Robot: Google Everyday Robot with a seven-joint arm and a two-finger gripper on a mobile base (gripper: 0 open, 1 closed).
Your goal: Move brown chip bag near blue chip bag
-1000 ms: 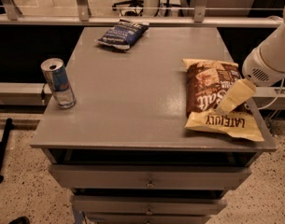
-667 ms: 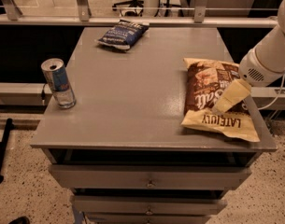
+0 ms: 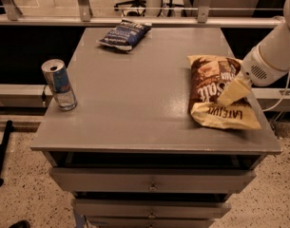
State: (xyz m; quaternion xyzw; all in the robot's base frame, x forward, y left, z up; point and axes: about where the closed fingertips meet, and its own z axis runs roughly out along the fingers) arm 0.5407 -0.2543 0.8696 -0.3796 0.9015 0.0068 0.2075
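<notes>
Brown chip bag (image 3: 208, 87) lies flat at the right side of the grey counter (image 3: 135, 99), its printed face up, one pale end toward the front edge and its right side close to the counter's right edge. Part of the bag's right half is covered by the robot's white arm (image 3: 273, 56), which comes in from the right and is cut off by the picture's edge, so its upper links are out of sight. The counter's drawers (image 3: 151, 182) run out of the picture at the bottom. At the arm's tip, the pale yellow hand (image 3: 231, 94) rests on the bag's right side, over the dark brown middle. It shows only as a single wedge, partly open and closing, and I cannot tell whether it pinches the bag. The blue chip bag (image 3: 124, 33) sits at the counter's far edge, left of centre, well apart from the brown one. A blue-and-silver can (image 3: 60, 84) stands upright near the left edge.
</notes>
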